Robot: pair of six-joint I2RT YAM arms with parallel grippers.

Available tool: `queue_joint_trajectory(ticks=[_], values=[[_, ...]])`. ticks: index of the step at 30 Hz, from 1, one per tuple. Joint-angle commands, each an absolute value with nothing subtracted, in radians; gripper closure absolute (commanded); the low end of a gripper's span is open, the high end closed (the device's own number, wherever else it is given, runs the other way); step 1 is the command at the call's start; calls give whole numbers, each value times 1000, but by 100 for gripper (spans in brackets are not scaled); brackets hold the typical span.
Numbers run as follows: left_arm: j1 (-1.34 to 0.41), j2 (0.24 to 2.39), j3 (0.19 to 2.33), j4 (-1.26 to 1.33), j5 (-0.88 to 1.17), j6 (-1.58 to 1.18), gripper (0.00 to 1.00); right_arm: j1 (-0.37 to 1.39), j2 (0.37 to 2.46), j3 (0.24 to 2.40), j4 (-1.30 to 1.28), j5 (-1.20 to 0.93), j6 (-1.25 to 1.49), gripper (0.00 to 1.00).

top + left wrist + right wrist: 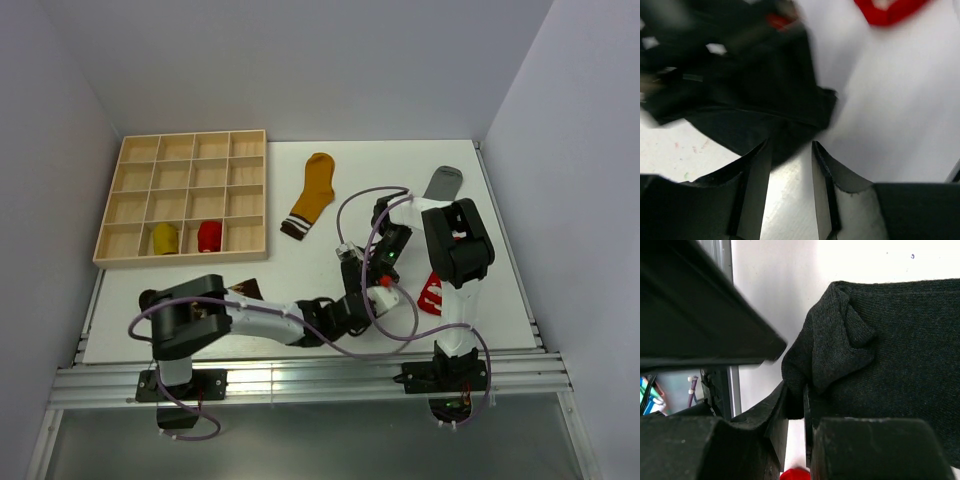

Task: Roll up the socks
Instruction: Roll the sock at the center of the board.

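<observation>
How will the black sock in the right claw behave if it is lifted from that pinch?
Probably floppy: the black sock bunches into folds where the right claw pinches it, so the rest would likely droop. Its matte knit should grip, so slipping out seems unlikely. Spread flat on the table, it should drag rather than roll.

The tray (180, 258) is showing pale, bare-looking wood with a faint grain. The table (300, 265) spreading to the right of the tray is looking like smooth, matt white board, and the rail (300, 385) running below the tray is gleaming as ribbed, brushed metal. Just right of the tray the mustard sock (318, 190) is lying as soft, matt knitted cloth with a ribbed cuff, while farther right the black sock (890, 355) is showing a fine, slightly fuzzy charcoal knit and the right gripper (796, 405) is showing matt black plastic.
</observation>
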State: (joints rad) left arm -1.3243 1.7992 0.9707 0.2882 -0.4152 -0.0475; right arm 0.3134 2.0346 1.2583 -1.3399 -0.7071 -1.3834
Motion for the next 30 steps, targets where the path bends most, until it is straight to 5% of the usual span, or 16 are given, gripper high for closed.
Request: queue_joint_trajectory(ticks=[1, 30], values=[[-1385, 1859, 1015, 308, -568, 139, 57, 308, 2054, 1292, -1442, -719, -1379, 83], [-1368, 2000, 1000, 411, -426, 347, 59, 307, 2062, 1312, -1442, -716, -1358, 83]])
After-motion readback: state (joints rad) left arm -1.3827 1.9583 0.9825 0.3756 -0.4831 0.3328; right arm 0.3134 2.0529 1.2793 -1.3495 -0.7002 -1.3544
